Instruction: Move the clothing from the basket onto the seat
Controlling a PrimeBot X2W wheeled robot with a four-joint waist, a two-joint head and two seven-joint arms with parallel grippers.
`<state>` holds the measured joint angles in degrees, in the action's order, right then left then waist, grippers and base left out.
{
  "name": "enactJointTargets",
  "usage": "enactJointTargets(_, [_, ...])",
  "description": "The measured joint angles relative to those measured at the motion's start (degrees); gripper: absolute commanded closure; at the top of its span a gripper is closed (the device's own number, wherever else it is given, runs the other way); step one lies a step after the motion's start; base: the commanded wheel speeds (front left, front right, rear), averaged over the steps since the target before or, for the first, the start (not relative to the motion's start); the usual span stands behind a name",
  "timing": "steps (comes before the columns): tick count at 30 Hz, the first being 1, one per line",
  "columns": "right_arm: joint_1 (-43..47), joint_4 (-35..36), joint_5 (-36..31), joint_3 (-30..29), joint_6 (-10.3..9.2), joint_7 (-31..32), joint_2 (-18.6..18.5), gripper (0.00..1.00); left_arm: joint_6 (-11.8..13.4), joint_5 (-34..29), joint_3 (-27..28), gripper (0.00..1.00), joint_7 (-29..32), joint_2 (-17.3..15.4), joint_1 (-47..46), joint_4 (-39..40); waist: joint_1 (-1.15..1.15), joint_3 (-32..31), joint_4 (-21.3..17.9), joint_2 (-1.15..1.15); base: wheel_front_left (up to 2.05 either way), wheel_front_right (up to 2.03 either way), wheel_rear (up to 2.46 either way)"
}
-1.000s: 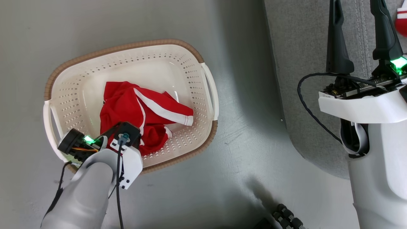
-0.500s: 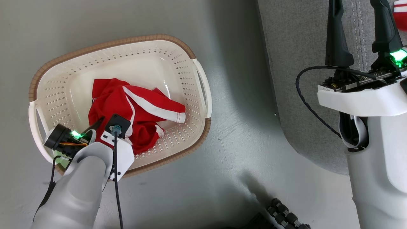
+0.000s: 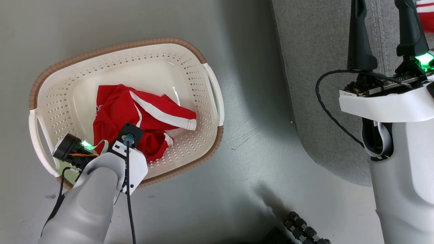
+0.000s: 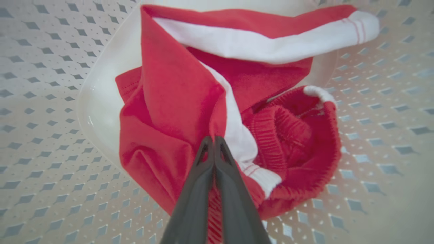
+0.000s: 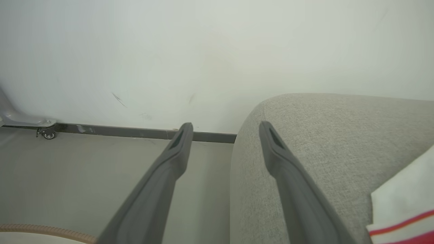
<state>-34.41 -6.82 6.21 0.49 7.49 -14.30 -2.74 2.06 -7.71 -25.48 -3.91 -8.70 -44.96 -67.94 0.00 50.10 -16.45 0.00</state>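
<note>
Head view is showing the basket (image 3: 112,51) standing on the floor (image 3: 257,135), holding one red garment (image 3: 135,113). The garment's white stripe (image 3: 162,113), its long axis, is running from upper left toward the handle (image 3: 213,91) nearest the seat (image 3: 322,67). Left gripper (image 4: 213,140) is pinching a red fold, its fingers having closed since a second ago. Right gripper (image 5: 225,127) is standing wide and empty above the seat, where a second garment (image 3: 426,15) is lying.

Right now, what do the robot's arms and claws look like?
Both arms are smooth pale shells: the left arm light grey, the right arm white. The left claw and right claw each have two long, dark, tapered fingers. A green light glows at the left wrist, another at the right. A black cable runs along the left arm; another loops by the right wrist.
</note>
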Motion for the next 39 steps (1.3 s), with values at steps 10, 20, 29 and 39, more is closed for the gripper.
enactJointTargets(10, [-1.33, 0.07, 0.01, -0.4, 0.0, 0.0, 0.0, 0.0, 0.02, 0.51, 0.16, 1.0, -3.39, 0.33, -0.31, 1.33, 0.0, -1.02, 0.43, 0.0, 0.0, 0.0, 0.0])
enactJointTargets(20, [-1.19, -0.01, -0.11, -1.11, 0.0, 0.0, 0.0, 0.0, 0.09, 1.88, 0.46, 1.0, -7.33, 1.99, -1.42, 3.0, 0.0, -3.06, 1.27, 0.0, 0.0, 0.0, 0.0])
enactJointTargets(29, [-1.05, -0.57, -0.8, -1.82, 0.0, -0.01, -0.01, 0.0, 1.16, 3.72, 2.0, 1.0, -9.36, 3.27, -1.07, 5.01, 0.0, -5.6, 2.47, 0.0, 0.0, 0.0, 0.0])
enactJointTargets(39, [-0.75, -0.94, -2.82, -2.37, 0.0, -0.08, -0.01, 0.0, 1.97, 6.22, 3.87, 1.0, -10.23, 3.75, -0.52, 8.92, 0.0, -9.0, 4.24, 0.0, 0.0, 0.0, 0.0])
